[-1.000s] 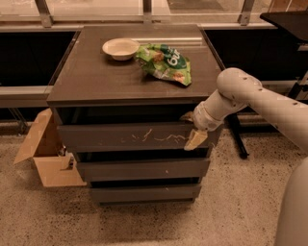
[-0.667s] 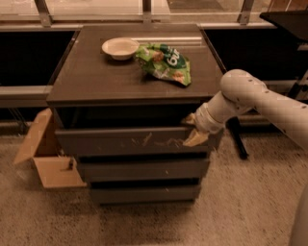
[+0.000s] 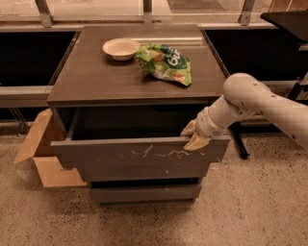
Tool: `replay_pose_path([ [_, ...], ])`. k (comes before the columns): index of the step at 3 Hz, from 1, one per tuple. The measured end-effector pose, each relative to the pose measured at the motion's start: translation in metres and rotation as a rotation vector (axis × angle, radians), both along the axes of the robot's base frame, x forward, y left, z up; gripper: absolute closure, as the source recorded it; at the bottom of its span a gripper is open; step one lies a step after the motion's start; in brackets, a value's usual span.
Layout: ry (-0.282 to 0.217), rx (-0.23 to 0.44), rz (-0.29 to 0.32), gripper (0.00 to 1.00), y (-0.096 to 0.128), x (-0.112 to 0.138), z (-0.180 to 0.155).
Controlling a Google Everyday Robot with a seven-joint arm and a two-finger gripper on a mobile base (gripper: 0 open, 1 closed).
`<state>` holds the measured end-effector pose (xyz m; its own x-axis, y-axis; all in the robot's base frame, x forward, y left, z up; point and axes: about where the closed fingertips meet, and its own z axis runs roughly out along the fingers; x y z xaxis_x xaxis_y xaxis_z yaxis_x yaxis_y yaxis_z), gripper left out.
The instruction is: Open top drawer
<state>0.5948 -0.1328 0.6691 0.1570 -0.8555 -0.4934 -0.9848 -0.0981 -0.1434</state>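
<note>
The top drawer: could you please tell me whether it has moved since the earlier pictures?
Yes. The top drawer has slid out toward the camera, away from the fixed cabinet top; the claw is at its upper right edge.

Office-like workspace, with a break-room feel.
The gripper (image 3: 192,137) sits at the upper edge of the top drawer (image 3: 139,153) of a dark cabinet (image 3: 96,77) on a speckled floor (image 3: 250,202). Beyond it are metal window posts (image 3: 42,9), well left an open cardboard box (image 3: 43,153), right a black desk (image 3: 288,21).
</note>
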Motion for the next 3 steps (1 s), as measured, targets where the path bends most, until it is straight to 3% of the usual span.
replay_pose_path([
  [1, 0.001, 0.011, 0.002, 0.83, 0.0018, -0.011, 0.0026],
  [3, 0.001, 0.011, 0.002, 0.37, 0.0017, -0.011, 0.0027],
])
